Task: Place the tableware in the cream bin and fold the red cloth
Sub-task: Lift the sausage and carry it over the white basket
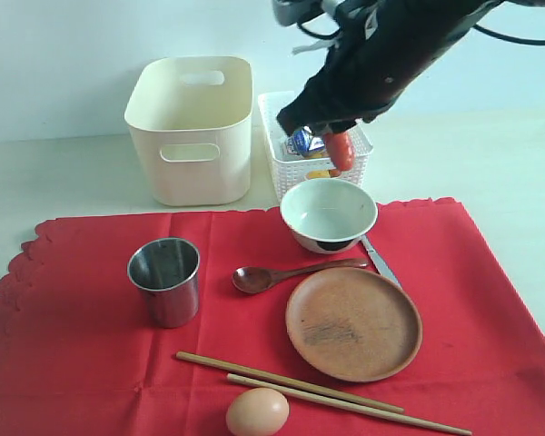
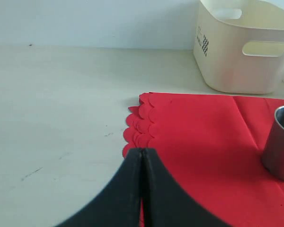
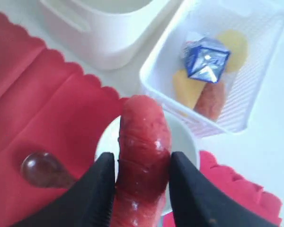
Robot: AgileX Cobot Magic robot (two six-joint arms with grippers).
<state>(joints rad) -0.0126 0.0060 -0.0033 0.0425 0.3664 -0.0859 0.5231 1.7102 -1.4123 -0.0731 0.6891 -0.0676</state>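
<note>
at the left of the desk (image 1: pixel 54 173), the left jaws are pressed shut on nothing at the scalloped edge of the red cloth (image 1: pixel 73 345); only the left wrist view shows them. steel cup (image 1: pixel 165 280) stands upright on the cloth. cream bin (image 1: pixel 191 127) stands on the desk behind the cloth, its floor hidden from every view. dark wooden spoon (image 1: pixel 252 280), chopsticks (image 1: pixel 291 382) and egg (image 1: pixel 257 413) lie on the cloth, the egg cut off by the frame. white lattice basket (image 1: pixel 291 177), just right of the bin, holds a blue-white carton (image 3: pixel 206 61), two yellow items and an orange-red one, none identifiable. the right wrist view shows these plainly; in the exterior view the arm covers most. right jaws grip a red sausage (image 3: pixel 143 132) above the white bowl (image 1: pixel 328 213). round brown plate (image 1: pixel 352 322) sits in front of the bowl. metal knife (image 1: pixel 380 262) is partly hidden behind both.
</note>
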